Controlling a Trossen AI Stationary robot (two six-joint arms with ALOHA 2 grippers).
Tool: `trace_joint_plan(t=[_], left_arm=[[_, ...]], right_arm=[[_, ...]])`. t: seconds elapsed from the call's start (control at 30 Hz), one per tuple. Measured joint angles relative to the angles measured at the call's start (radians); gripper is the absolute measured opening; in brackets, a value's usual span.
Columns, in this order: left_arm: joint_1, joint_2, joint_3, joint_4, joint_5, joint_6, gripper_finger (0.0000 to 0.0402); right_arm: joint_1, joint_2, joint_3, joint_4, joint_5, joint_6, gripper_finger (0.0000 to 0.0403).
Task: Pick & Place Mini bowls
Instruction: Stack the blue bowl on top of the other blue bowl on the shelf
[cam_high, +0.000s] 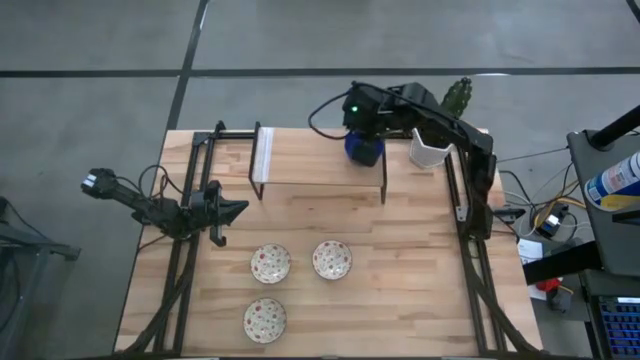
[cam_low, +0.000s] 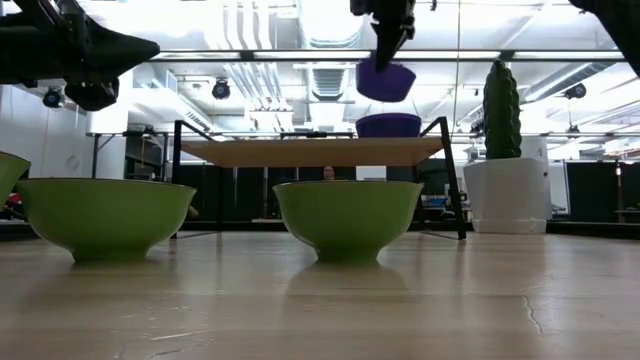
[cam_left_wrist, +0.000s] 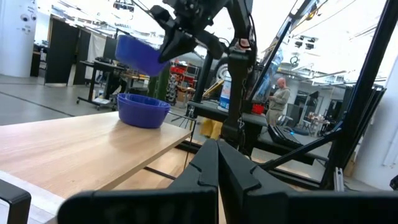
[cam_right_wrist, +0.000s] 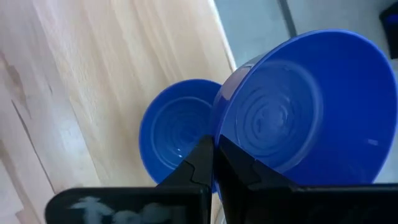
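The table (cam_high: 400, 300) is pale wood planking with black frame rails down its left and right sides, standing on a grey concrete floor. At its far side a low wooden shelf (cam_high: 320, 160) on thin black legs stands above the table top. The low view looks across into a large workshop room with bright ceiling lights and exposed ducts; the left wrist view shows a person (cam_left_wrist: 278, 99) standing well behind the table.

Three speckled bowls (cam_high: 270, 264) sit on the near half of the table, cream-white inside with small red-green specks: two side by side, one nearer and to the left. From table height their outsides look green. A blue bowl (cam_low: 388, 125) rests on the far right part of the shelf. A second blue bowl (cam_right_wrist: 311, 106), solid cobalt with faint rings inside, hangs tilted just above the first, apart from it, its rim pinched between the closed fingers of the right hand (cam_right_wrist: 213, 163).

The left hand (cam_high: 238, 210) hovers at the table's left side, beside the left rail, fingers closed together on nothing.

A white pot (cam_high: 430, 148) with a green cactus (cam_low: 501, 110) stands at the far right corner, just right of the shelf. The shelf's black legs stand between the speckled bowls and the blue ones.
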Motion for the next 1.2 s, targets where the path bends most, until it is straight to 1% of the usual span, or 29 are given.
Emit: trace_joint_plan(t=[0.27,0.3,0.4,0.63,0.87,1.2], left_arm=[[0.000,0.000,0.000,0.000,0.000,0.000,0.0000],[0.000,0.000,0.000,0.000,0.000,0.000,0.0000],[0.000,0.000,0.000,0.000,0.000,0.000,0.0000],[0.000,0.000,0.000,0.000,0.000,0.000,0.0000],[0.000,0.000,0.000,0.000,0.000,0.000,0.0000],[0.000,0.000,0.000,0.000,0.000,0.000,0.0000]], right_arm=[[0.001,0.068,-0.001,-0.007,-0.006,-0.036,0.0008],[0.000,0.070,-0.001,-0.008,-0.015,-0.039,0.0008],[-0.005,0.070,-0.001,-0.008,-0.088,-0.058,0.0008],[-0.026,0.070,-0.003,-0.009,-0.134,-0.027,0.0008],[-0.024,0.069,-0.017,-0.008,-0.134,0.009,0.0008],[-0.024,0.069,-0.083,-0.008,-0.122,0.050,0.0008]])
